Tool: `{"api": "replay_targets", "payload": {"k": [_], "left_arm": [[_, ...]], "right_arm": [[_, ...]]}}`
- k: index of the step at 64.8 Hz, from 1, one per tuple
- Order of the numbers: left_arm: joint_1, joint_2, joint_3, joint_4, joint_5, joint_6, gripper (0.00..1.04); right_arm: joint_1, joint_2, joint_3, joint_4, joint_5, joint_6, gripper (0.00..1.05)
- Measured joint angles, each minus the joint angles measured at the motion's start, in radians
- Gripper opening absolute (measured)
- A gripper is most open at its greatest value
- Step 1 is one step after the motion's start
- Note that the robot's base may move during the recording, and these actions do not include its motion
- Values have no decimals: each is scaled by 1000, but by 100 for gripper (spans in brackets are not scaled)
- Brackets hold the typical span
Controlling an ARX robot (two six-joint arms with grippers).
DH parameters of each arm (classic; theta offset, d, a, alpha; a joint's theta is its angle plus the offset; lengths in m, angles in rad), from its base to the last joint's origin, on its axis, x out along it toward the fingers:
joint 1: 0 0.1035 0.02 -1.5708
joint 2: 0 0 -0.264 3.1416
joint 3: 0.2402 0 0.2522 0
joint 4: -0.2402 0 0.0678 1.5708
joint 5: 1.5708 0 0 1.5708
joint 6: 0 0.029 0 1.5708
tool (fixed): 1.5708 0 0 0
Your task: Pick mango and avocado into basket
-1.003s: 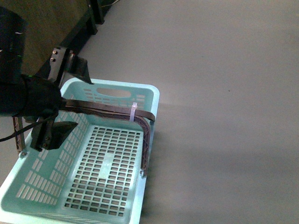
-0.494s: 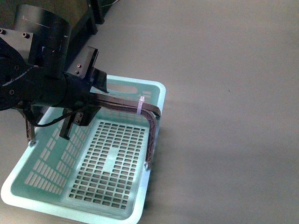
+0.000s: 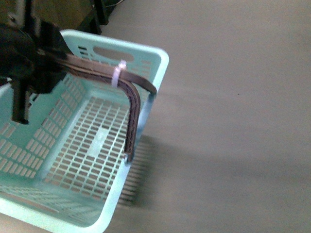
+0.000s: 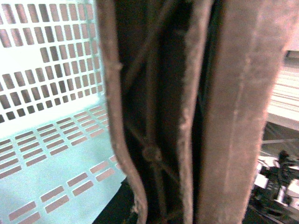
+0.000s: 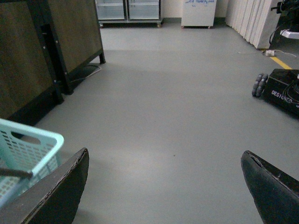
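The left claw (image 3: 51, 60) is clamped narrow on the brown arched handle (image 3: 131, 111) of a light turquoise rectangular plastic basket with slotted lattice walls (image 3: 154, 63). Its dark body covers the part of the handle nearest that arm. From the claw, the handle runs out over the open basket, passes a white zip tie (image 3: 117, 74) just beyond the grip, then bends down to the basket's long side wall.

The basket hangs below and in front of this claw. It is tilted, and the end with the oval cut-out sits highest, close beside the claw. A striped shadow (image 3: 133, 179) lies on the smooth grey floor (image 3: 233, 97), offset from the basket's lower edge. Through the slotted bottom only floor shows.

In the left wrist view, the handle (image 4: 238, 116) fills most of the picture as rough brown strips running lengthwise right against the camera. The turquoise lattice wall (image 4: 51, 60) lies just behind it. The claw's own fingers show at the bottom edge, on both sides of the handle.

The right claw (image 5: 164, 154) stands wide open, its two black fingers (image 5: 60, 191) far apart with only grey floor between them. A corner of the basket (image 5: 28, 140) shows just past one finger, apart from it. Ahead of this claw stands a dark wooden cabinet on black legs (image 5: 23, 70). A black box with white lettering (image 5: 285, 91) sits further off to the other side.
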Motion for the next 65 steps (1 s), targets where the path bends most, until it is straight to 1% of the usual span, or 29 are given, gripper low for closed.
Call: {"api": "replay_targets", "payload": {"k": [7, 23, 27, 34, 48, 65], "left_arm": [[16, -184, -31, -76, 6, -11, 17], [24, -635, -35, -397, -28, -13, 17], [15, -708, -34, -464, -45, -14, 17], [3, -787, -28, -536, -58, -17, 16], [-2, -908, 2, -627, -85, -27, 16], [-2, -926, 13, -628, -101, -26, 16]], "right_arm": [[0, 0, 0, 0, 0, 0, 96], [0, 0, 0, 0, 0, 0, 96], [0, 0, 0, 0, 0, 0, 96], [0, 0, 0, 0, 0, 0, 96], [0, 0, 0, 0, 0, 0, 96], [0, 0, 0, 0, 0, 0, 96]]}}
